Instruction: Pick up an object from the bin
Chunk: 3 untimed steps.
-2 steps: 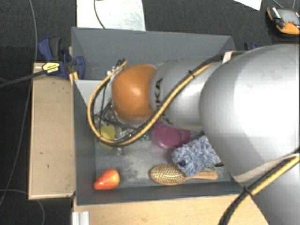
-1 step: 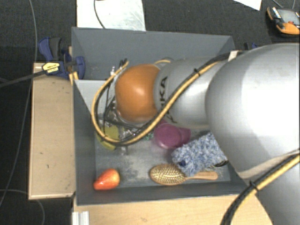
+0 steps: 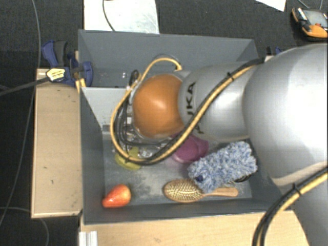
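My gripper (image 3: 144, 148) is low in the bin's left half, with just a bit of its metal body showing under the arm's orange cover. It sits directly over a yellow-green rounded thing (image 3: 127, 161) whose edge peeks out below and to the left. A pink rounded thing (image 3: 193, 149) lies just to the right of the gripper, partly hidden by the arm.
A blue fuzzy cloth-like thing (image 3: 224, 165) lies at the right. In front of it is a gold hairbrush (image 3: 187, 190) with a wooden handle. A red-orange fruit-shaped thing (image 3: 117, 196) sits in the front left corner. The arm covers the bin's back and right.
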Motion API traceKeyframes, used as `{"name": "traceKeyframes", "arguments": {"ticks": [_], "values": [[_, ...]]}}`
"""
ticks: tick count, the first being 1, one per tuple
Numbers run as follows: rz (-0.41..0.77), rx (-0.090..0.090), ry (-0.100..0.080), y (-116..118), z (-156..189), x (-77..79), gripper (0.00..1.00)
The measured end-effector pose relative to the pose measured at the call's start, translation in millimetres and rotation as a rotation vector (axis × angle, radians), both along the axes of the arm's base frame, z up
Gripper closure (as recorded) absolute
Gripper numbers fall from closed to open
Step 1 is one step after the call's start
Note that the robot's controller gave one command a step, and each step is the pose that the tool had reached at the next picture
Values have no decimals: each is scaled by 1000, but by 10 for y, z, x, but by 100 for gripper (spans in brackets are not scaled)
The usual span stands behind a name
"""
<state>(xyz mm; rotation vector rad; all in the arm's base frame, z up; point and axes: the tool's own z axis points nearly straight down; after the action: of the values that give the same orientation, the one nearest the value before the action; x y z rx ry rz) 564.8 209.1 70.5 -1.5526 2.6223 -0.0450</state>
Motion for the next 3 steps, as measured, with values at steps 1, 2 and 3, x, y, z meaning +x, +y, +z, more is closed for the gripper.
{"name": "traceKeyframes", "arguments": {"ticks": [1, 2, 3], "values": [[-2, 0, 1, 0, 0, 0, 100], [-8, 1, 3, 14, 84, -58, 100], [-13, 4, -2, 19, 157, -41, 100]]}}
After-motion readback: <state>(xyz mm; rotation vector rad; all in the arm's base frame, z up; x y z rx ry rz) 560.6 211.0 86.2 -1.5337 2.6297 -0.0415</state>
